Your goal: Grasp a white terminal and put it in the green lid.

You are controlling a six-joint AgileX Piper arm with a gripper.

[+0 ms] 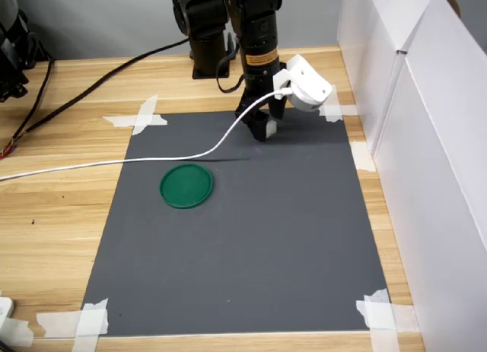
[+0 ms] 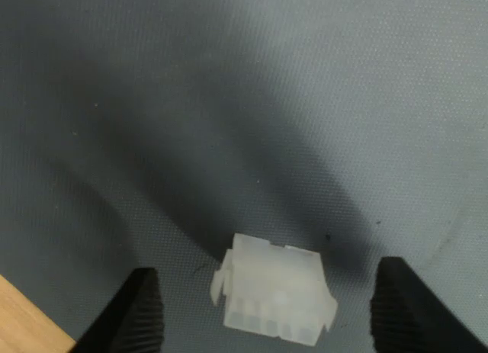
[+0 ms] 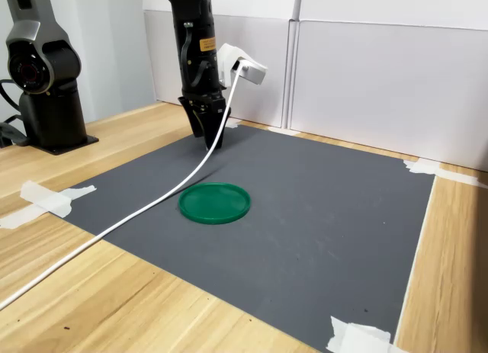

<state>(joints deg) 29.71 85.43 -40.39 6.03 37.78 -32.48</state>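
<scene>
In the wrist view the white terminal (image 2: 274, 296) lies flat on the grey mat (image 2: 305, 101), a small translucent block. It sits between my gripper's (image 2: 271, 311) two black fingers (image 2: 141, 315), which stand apart on either side without touching it, so the gripper is open. In both exterior views the gripper (image 1: 261, 130) (image 3: 213, 139) points straight down at the mat's far edge, and in the first I can make out the terminal between its fingers. The green lid (image 1: 186, 185) (image 3: 215, 203) lies flat and empty on the mat, nearer the front than the gripper and toward the first exterior view's left.
A white cable (image 1: 114, 163) (image 3: 152, 208) trails from the wrist camera across the mat, past the lid. White wall panels (image 1: 426, 139) stand along the first exterior view's right. Another black arm base (image 3: 42, 78) stands at the second exterior view's left. White tape strips (image 1: 137, 118) hold the mat's corners.
</scene>
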